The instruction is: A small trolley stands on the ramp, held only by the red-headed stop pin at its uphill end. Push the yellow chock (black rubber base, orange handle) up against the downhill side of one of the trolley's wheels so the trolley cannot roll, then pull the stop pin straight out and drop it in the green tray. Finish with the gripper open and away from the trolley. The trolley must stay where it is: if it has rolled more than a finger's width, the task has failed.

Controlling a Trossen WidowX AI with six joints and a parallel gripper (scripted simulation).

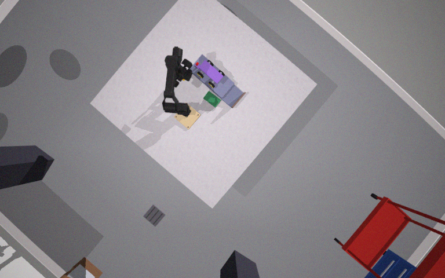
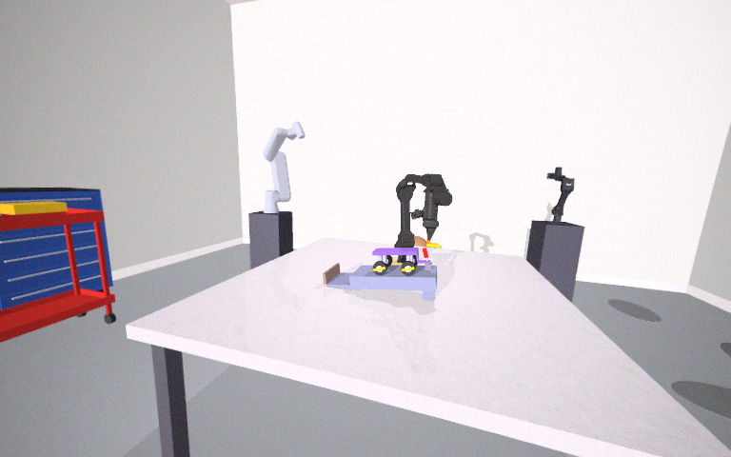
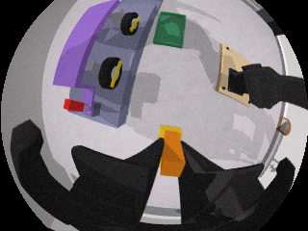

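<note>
My gripper (image 2: 429, 240) (image 3: 169, 142) is shut on the orange handle of the yellow chock (image 2: 434, 246) (image 3: 170, 129). It holds the chock in the air beside the ramp's uphill end, on the arm's side; the arm mostly hides it in the top view. The chock's black base cannot be made out. The purple trolley (image 1: 211, 71) (image 2: 396, 251) (image 3: 84, 43) stands on the blue-grey ramp (image 1: 233, 95) (image 2: 393, 280) (image 3: 115, 114). The red-headed stop pin (image 1: 197, 63) (image 2: 424, 252) (image 3: 73, 105) is at its uphill end. The green tray (image 1: 212, 98) (image 3: 169, 30) lies beside the ramp.
A brown end board (image 1: 239, 99) (image 2: 331, 273) stands at the ramp's low end. The arm's tan base plate (image 1: 188, 123) (image 3: 225, 72) lies near the green tray. The arm's upper links (image 1: 170, 78) reach over the table beside the ramp. A red cart (image 1: 377, 229) (image 2: 53, 215) stands off the table.
</note>
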